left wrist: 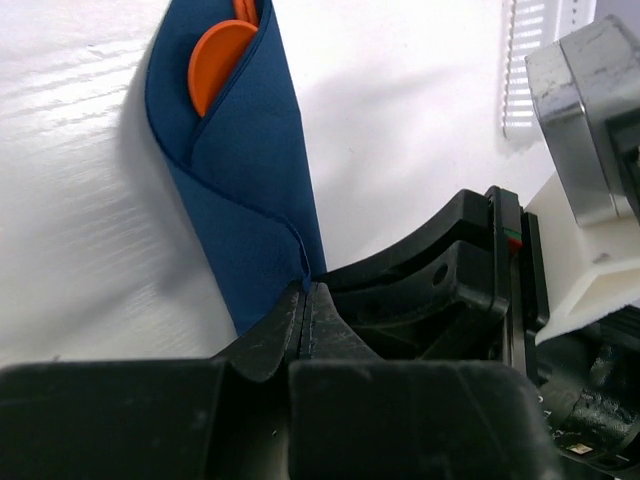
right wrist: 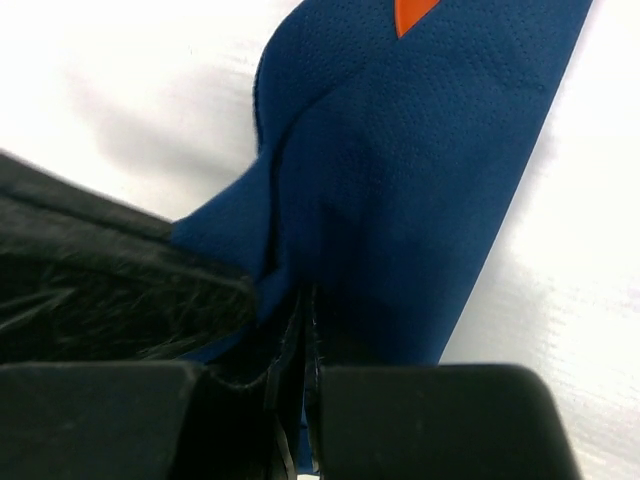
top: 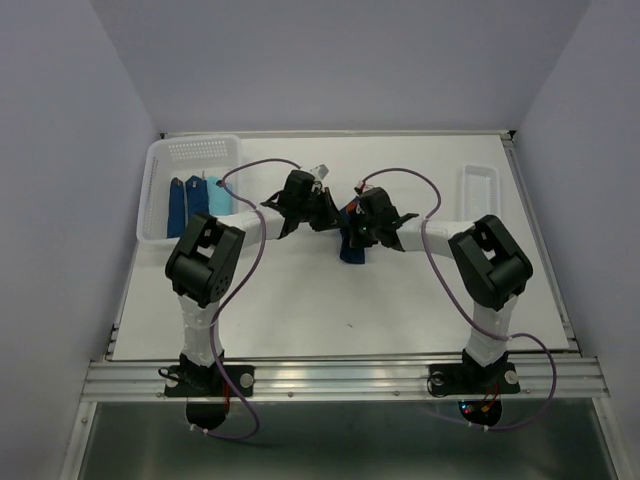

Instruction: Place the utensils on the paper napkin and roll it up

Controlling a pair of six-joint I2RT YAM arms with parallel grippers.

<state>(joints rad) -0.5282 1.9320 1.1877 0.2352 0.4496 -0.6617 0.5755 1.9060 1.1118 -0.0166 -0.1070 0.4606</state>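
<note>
A white table (top: 300, 300) is seen from above, its surface pale and faintly grained in the wrist views. A white perforated basket (top: 160, 180) is set on its far left corner, and a shallow white tray (top: 478, 190) is placed near the far right edge, well apart from the basket. Between them, around the middle of the table, a dark navy paper napkin (top: 351, 255) is held in the grippers, folded over into a narrow strip; an orange utensil (left wrist: 215, 60) is tucked inside its open end. A small dark speck (top: 350, 325) is seen on the bare surface nearer the front edge
</note>
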